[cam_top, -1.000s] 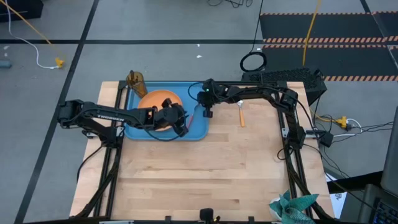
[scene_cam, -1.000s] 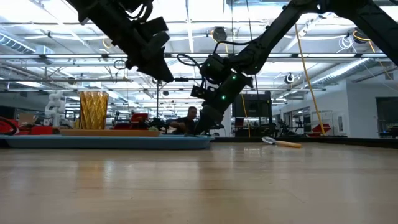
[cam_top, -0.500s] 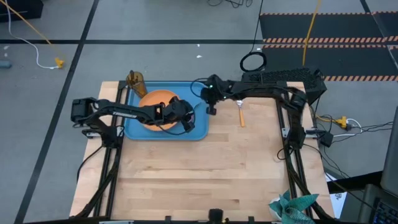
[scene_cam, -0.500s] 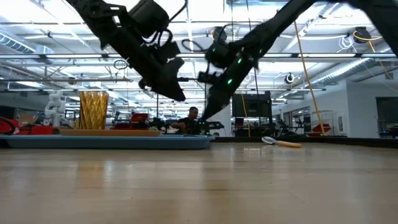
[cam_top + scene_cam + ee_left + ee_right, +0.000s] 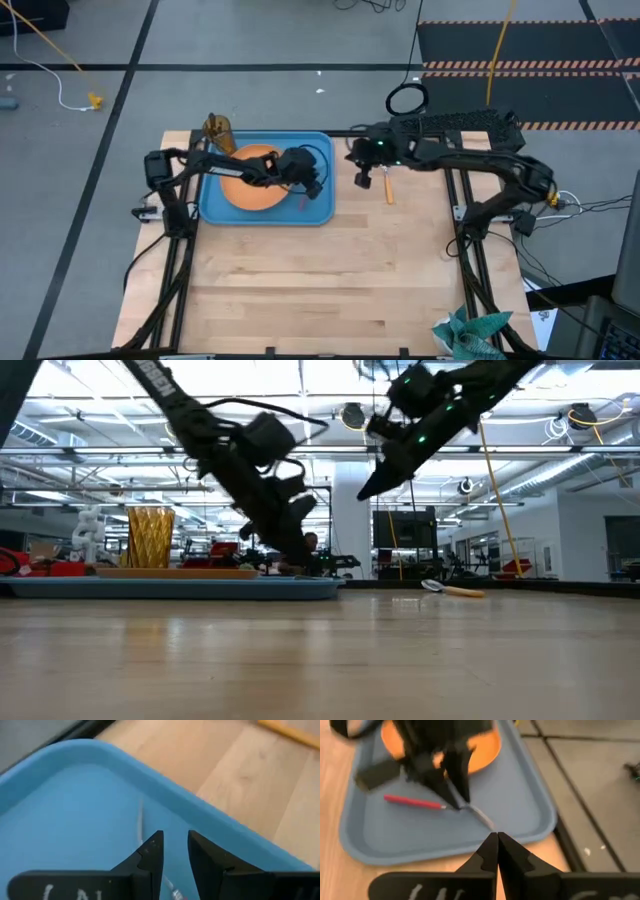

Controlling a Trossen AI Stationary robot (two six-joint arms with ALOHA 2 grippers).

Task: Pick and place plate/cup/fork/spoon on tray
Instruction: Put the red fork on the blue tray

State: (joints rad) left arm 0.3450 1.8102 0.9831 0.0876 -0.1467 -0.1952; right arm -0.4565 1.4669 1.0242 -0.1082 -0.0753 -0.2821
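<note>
On the tray (image 5: pixel 530 815), your left gripper (image 5: pixel 175 851) hangs half open and empty over the fork (image 5: pixel 437 805). Your right gripper (image 5: pixel 497 842), shut and empty, hovers near the spoon (image 5: pixel 388 186) lying on the table. Push down and you could knock the fork.

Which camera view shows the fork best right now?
The right wrist view: the fork lies whole on the tray, red handle and metal tines visible, the left gripper over its tine end. The left wrist view shows only its metal part and the very start of the handle. In the high view the left arm mostly hides it; the low view does not show it.
</note>
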